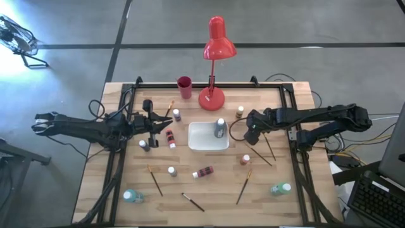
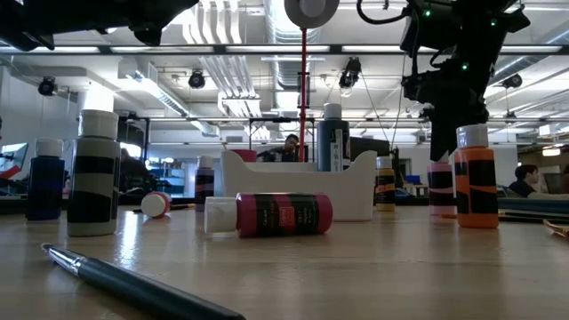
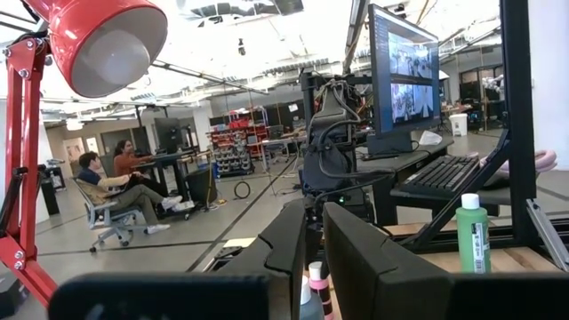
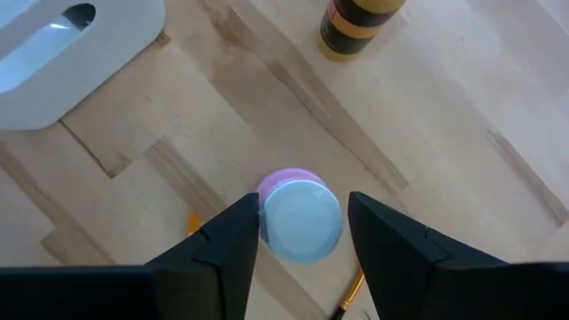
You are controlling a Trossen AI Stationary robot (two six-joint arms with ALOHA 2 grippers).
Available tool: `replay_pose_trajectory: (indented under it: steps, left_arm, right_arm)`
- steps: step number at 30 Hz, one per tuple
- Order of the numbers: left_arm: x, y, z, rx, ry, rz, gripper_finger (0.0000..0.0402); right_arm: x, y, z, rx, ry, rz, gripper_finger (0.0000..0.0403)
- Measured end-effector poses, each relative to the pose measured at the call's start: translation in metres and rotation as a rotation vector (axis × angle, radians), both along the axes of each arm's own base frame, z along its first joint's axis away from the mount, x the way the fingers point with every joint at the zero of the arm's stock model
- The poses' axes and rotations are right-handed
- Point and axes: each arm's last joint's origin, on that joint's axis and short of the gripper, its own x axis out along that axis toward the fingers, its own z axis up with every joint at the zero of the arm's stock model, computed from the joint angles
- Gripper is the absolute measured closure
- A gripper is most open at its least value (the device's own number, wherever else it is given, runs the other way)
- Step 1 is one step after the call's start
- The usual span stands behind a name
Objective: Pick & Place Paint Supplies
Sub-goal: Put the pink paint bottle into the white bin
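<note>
My right end effector (image 4: 302,227) hangs straight above an upright pink paint bottle (image 4: 300,219) on the tabletop (image 4: 427,133), fingers spread either side of its pale cap, not yet gripping. My wrist view and the low view show that cap; from above my arm hides it. My left end effector (image 1: 150,132) hovers left of the white tray (image 1: 204,144), nearly closed, empty.
</note>
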Motion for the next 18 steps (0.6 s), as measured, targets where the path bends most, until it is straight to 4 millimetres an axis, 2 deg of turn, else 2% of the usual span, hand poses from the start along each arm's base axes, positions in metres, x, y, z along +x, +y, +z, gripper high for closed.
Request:
replay_pose_trajectory:
  steps: [8, 18]
  left_arm:
    - [0.0000, 0.0000, 0.0000, 0.000, 0.000, 0.000, 0.0351]
    - [0.0000, 0.0000, 0.0000, 0.000, 0.000, 0.000, 0.0351]
  right_arm:
    - [-0.0001, 0.0000, -0.0005, -0.002, 0.000, 0.007, 0.0291]
    - [-0.0014, 0.0005, 0.0033, 0.010, -0.006, 0.015, 0.0292]
